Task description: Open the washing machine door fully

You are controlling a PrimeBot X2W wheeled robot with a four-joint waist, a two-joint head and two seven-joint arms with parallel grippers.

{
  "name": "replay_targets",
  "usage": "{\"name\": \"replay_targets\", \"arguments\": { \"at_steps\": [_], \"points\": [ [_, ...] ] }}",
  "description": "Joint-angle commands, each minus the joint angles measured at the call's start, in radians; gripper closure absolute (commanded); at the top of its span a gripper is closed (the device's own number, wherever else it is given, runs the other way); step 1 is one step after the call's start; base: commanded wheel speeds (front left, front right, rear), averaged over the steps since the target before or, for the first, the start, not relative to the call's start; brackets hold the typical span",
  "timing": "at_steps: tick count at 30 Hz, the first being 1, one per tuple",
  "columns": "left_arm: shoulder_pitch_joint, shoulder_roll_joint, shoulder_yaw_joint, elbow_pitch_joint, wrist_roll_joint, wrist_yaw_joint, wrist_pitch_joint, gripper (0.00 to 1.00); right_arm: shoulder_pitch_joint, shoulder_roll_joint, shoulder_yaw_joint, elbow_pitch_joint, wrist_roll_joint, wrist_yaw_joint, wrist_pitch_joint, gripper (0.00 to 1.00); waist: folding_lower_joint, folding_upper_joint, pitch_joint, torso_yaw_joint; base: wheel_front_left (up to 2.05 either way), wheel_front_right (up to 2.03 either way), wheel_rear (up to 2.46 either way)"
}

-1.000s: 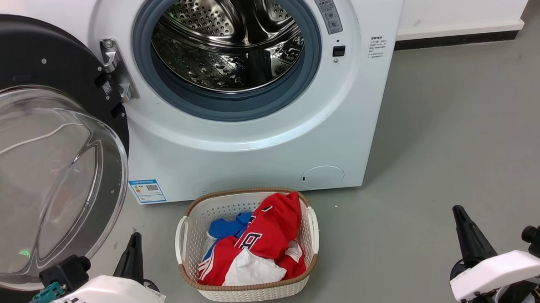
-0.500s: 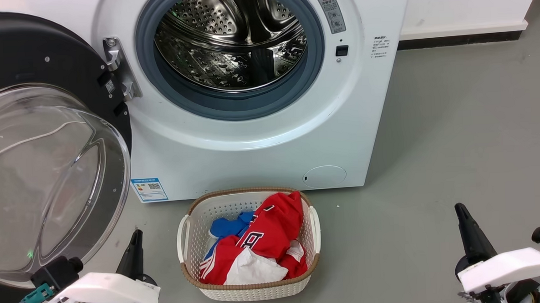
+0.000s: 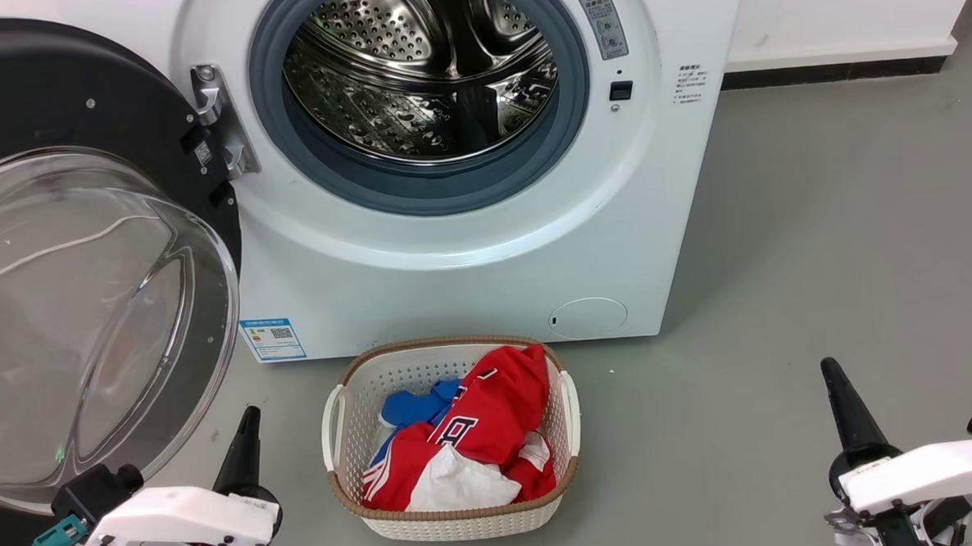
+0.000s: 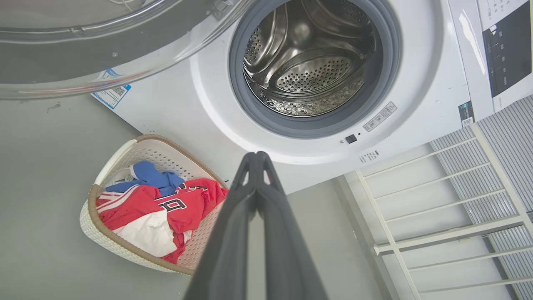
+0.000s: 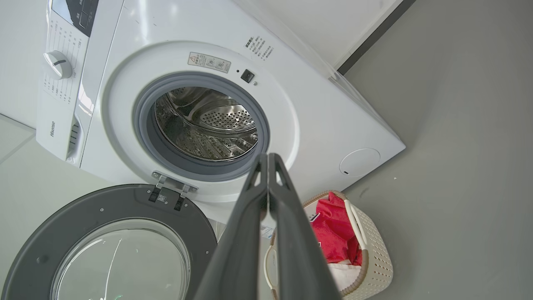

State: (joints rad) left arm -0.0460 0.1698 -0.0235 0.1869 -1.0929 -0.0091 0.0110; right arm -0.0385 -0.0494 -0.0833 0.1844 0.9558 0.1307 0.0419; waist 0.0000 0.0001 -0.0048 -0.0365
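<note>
Your left gripper (image 3: 249, 423) is clenched, its two dark fingers pressed tip to tip with nothing between them. It hovers in front of the washing machine (image 3: 469, 257), off its left front corner, and touches nothing. Your right gripper (image 3: 832, 373) is clenched and empty too. It is also in front of the washing machine, out past its right side, over bare grey floor (image 3: 821, 234).

The washing machine door (image 3: 51, 87) stands swung wide. It hangs from the metal hinge (image 3: 221, 124) on the left of the washing machine's opening, and its clear glass bowl (image 3: 85, 307) bulges toward you, near the left gripper. The steel drum (image 3: 424, 70) lies exposed inside the grey gasket (image 3: 417, 190) at the middle of the washing machine's front.

A white laundry basket (image 3: 456, 524) sits on the floor just in front of the washing machine, below the opening and between the two grippers. It holds a red garment (image 3: 492, 412) over a blue garment (image 3: 414, 407).
</note>
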Motion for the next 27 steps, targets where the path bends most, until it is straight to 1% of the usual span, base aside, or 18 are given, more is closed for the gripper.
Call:
{"name": "replay_targets", "arguments": {
  "at_steps": [1, 27],
  "points": [
    [-0.027, -0.001, 0.01, -0.005, -0.02, -0.009, 0.003, 1.0, -0.027, -0.001, -0.002, -0.007, 0.025, 0.0, 0.003, 1.0, 0.0, -0.0001, 0.0, 0.001, 0.0, 0.0, 0.0],
    [-0.048, -0.055, 0.07, 0.024, -0.248, -0.062, 0.049, 1.0, -0.051, -0.001, -0.016, 0.024, 0.313, 0.0, 0.036, 1.0, 0.0, -0.0001, 0.003, 0.014, 0.0, 0.0, 0.0]
  ]
}}
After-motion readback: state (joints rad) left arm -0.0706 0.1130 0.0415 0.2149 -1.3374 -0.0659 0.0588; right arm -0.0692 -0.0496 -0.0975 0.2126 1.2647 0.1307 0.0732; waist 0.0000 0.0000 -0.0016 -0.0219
